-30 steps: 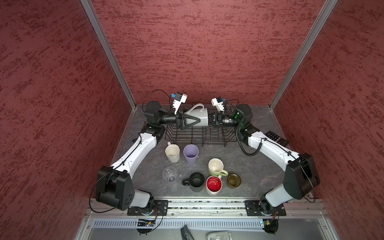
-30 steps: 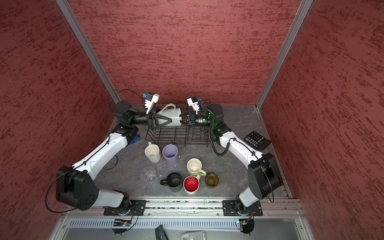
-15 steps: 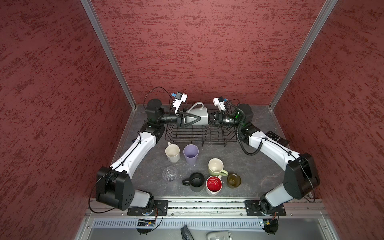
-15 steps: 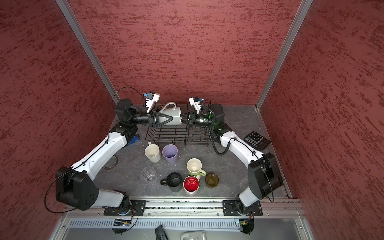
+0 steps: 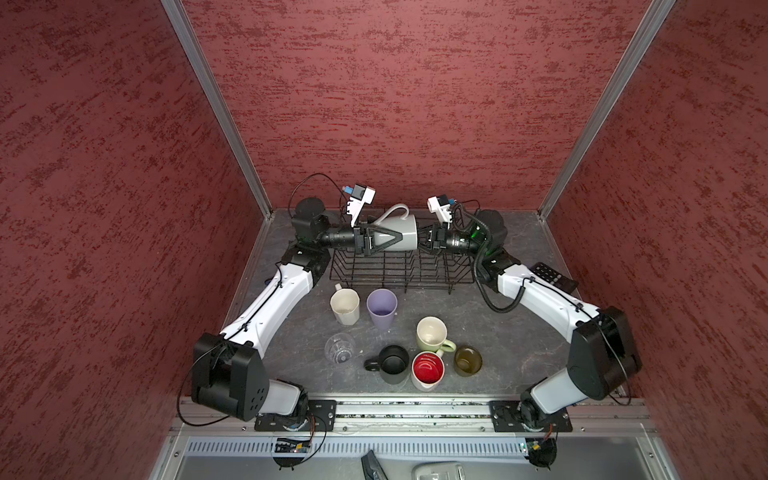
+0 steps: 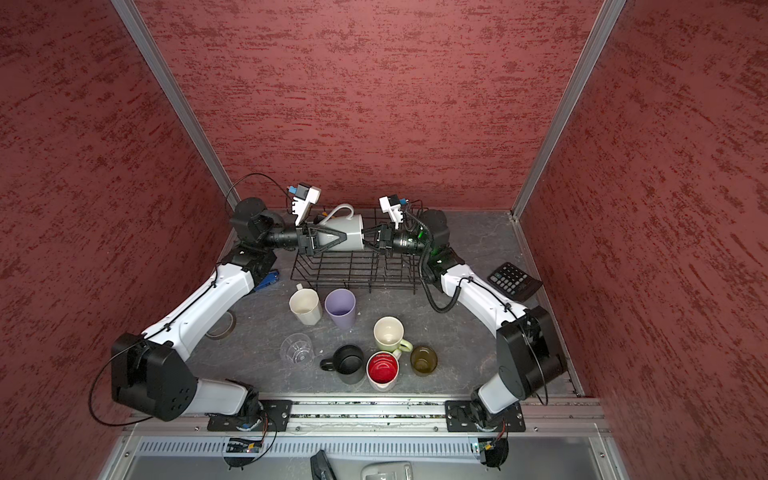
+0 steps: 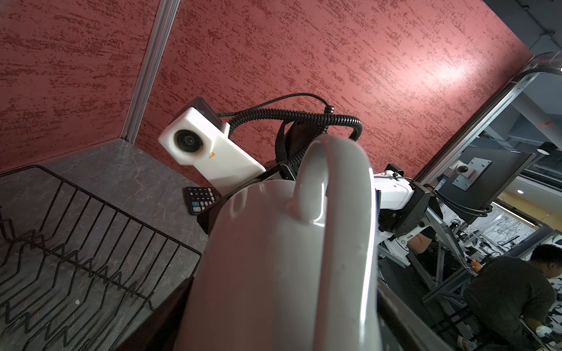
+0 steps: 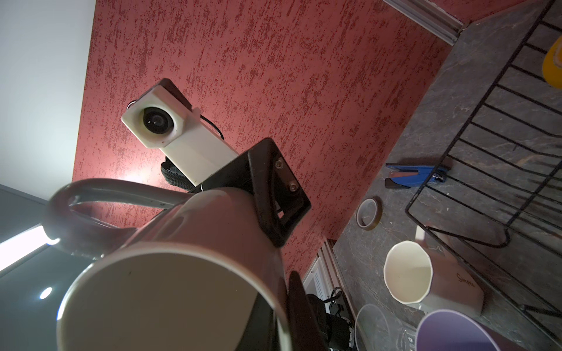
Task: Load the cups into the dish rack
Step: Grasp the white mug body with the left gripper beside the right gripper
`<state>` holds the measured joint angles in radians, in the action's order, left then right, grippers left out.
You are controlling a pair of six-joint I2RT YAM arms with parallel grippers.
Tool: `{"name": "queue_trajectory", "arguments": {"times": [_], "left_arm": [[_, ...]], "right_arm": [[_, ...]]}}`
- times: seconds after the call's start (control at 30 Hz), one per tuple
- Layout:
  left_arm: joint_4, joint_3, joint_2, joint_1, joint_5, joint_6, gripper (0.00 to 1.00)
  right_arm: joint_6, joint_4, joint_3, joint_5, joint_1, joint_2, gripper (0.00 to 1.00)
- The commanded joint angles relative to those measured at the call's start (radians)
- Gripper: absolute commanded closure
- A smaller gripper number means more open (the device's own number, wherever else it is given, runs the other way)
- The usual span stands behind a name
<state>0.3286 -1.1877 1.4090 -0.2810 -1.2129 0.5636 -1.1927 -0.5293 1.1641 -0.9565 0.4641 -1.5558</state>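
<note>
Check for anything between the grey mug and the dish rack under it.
Nothing visible. The grey mug hangs sideways in the left gripper directly over the dish rack, and the wires below it look bare. The right gripper is at its rim, not beneath.

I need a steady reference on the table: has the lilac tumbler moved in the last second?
No. The lilac tumbler stands just before the dish rack's near edge, beside the white faceted mug, as earlier.
</note>
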Motion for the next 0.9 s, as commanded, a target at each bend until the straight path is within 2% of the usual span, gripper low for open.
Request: {"name": "queue_trajectory", "arguments": {"times": [0.0,0.33,0.87], "left_arm": [[0.055,-0.041,0.0,-0.014,0.004,-0.04,0.23],[0.086,-0.03,-0.007,-0.015,-0.003,-0.034,0.02],[0.113,-0.007,0.008,-0.027,-0.023,-0.037,0.01]], "right_arm": [[-0.059,-0.041,-0.016,0.065,0.007,0.02,1.0],[-0.073,-0.058,-0.035,0.083,0.008,0.024,1.0],[-0.088,-0.087,-0.035,0.092,0.008,0.025,1.0]]}}
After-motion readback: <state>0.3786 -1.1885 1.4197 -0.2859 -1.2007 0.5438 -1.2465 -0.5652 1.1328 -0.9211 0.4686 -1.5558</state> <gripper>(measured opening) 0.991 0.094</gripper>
